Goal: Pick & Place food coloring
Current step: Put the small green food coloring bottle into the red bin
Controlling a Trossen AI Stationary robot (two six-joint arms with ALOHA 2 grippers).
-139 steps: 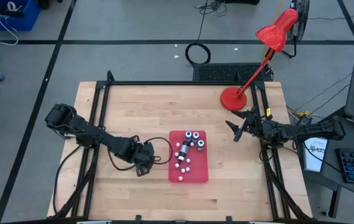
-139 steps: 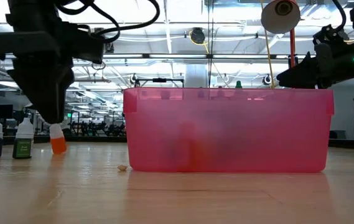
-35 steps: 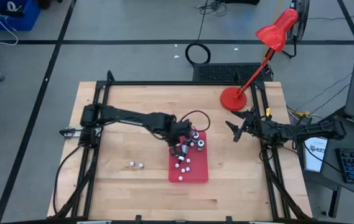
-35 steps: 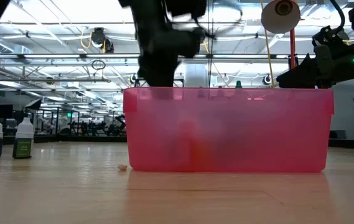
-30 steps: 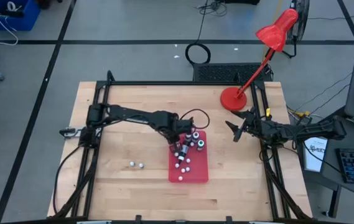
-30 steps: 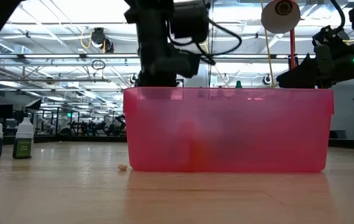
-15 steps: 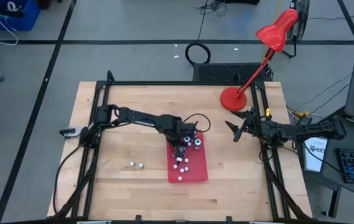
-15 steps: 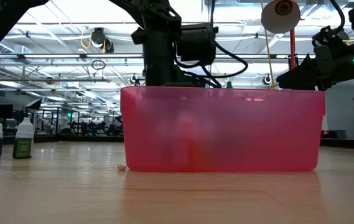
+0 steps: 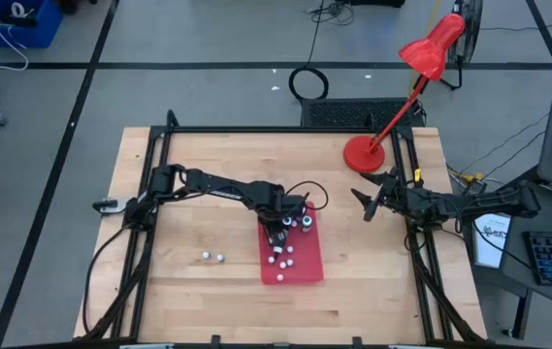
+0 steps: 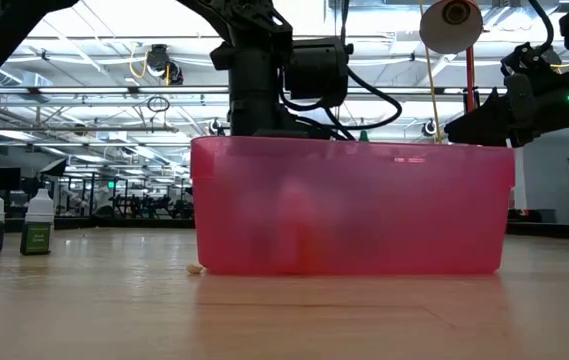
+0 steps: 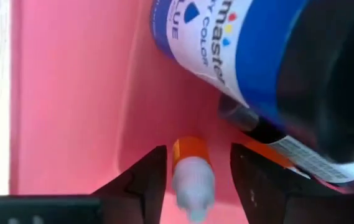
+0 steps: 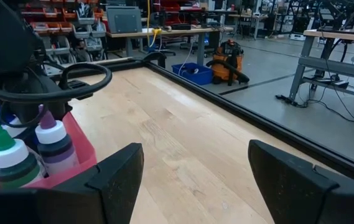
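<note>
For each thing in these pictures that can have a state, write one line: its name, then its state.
Left gripper: open, down inside the red tray, fingers either side of the orange bottle.
Orange bottle: standing in the tray, between the fingers.
Red tray: holding several bottles.
Right gripper: open, empty, off to the tray's right.

Food coloring bottles clustered at the tray's far end, small white-capped ones nearer. 2 more bottles upright on the table left of it, green-labelled and white-labelled.

Grey floor, red desk lamp, wooden table
</note>
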